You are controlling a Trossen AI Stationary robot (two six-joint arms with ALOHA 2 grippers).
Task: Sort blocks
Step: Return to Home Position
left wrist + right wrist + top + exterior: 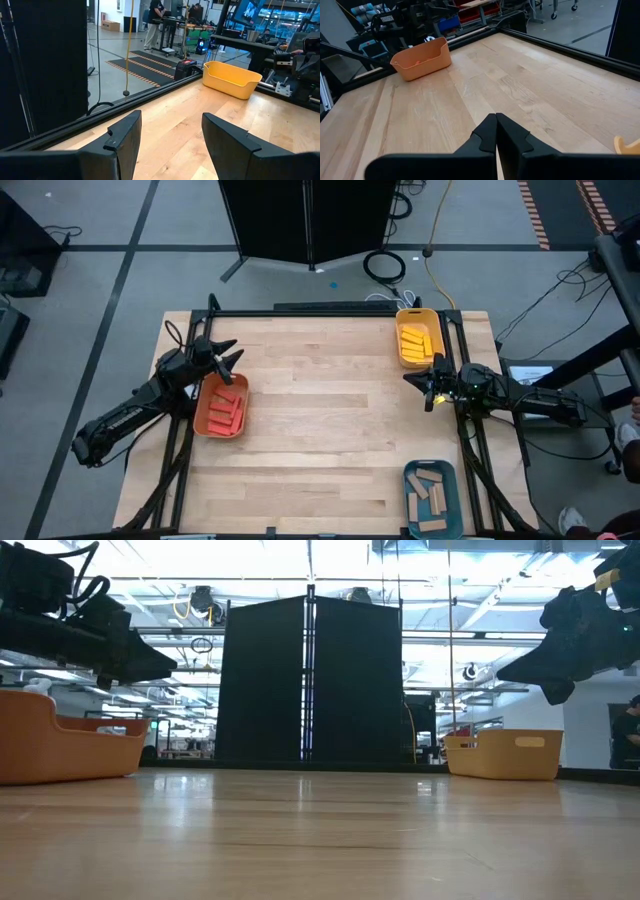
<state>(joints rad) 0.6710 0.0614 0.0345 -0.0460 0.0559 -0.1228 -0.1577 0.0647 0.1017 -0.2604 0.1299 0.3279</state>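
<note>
Sorting apparently complete, judging by the layout: red flat wooden bars lying in the rounded orange plastic tray at the left side of the pale wooden desk, yellow flat wooden bars in the yellow plastic tray at the far right corner, plain tan flat wooden bars in the teal plastic tray at the near right edge. No loose bar visible anywhere on the bare wood. Step in hand, as a judgement: parking both arms at rest. Left tool raised over the far end of the orange tray, fingers half open, empty. Right tool raised near the right edge between the yellow and teal trays, nearer the yellow one, fingers pressed together on nothing. Next, probably only folding each arm back clear of the trays, with no grasp needed; worth keeping height to avoid clipping a tray rim.
</note>
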